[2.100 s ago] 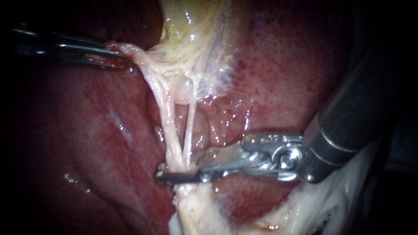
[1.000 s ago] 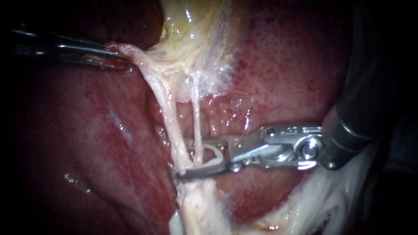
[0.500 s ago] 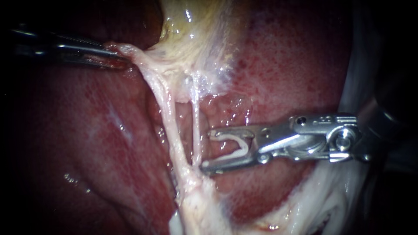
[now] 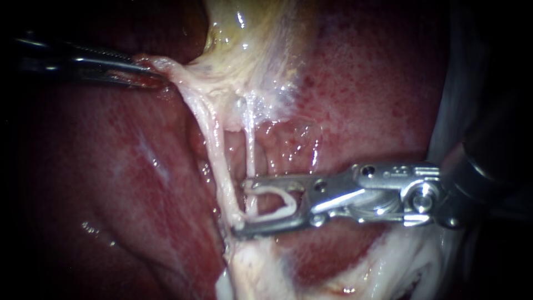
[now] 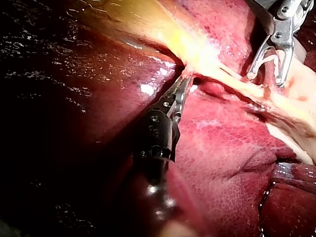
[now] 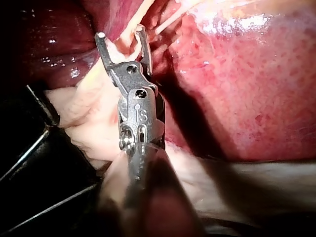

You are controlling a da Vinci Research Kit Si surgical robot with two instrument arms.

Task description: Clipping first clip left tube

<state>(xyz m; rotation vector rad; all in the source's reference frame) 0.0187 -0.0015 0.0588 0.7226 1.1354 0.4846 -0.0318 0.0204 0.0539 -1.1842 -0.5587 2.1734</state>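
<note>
Lining up the clip (image 4: pixel 290 203): the right instrument (image 4: pixel 240 208) holds its pincer open in front of the thin right tube (image 4: pixel 250 150). The left instrument (image 4: pixel 154 72) pincer grips gallbladder tissue (image 4: pixel 177 75). Next, I think, reach the left tube (image 4: pixel 219 150), then squeeze.

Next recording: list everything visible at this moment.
liver: one, dark red, background all round.
gallbladder: one, yellowish, top middle of the endoscope view.
left tube: one, pale, thicker, running down from the gallbladder.
right tube: one, pale, thin, beside it.
pale tissue: whitish, below where the tubes meet.
clip: one, white, open, inside the right instrument, in front of the right tube.
left instrument: one, dark, shut on the gallbladder's pale lower edge.
right instrument: one, silver, open in front of the right tube.
</note>
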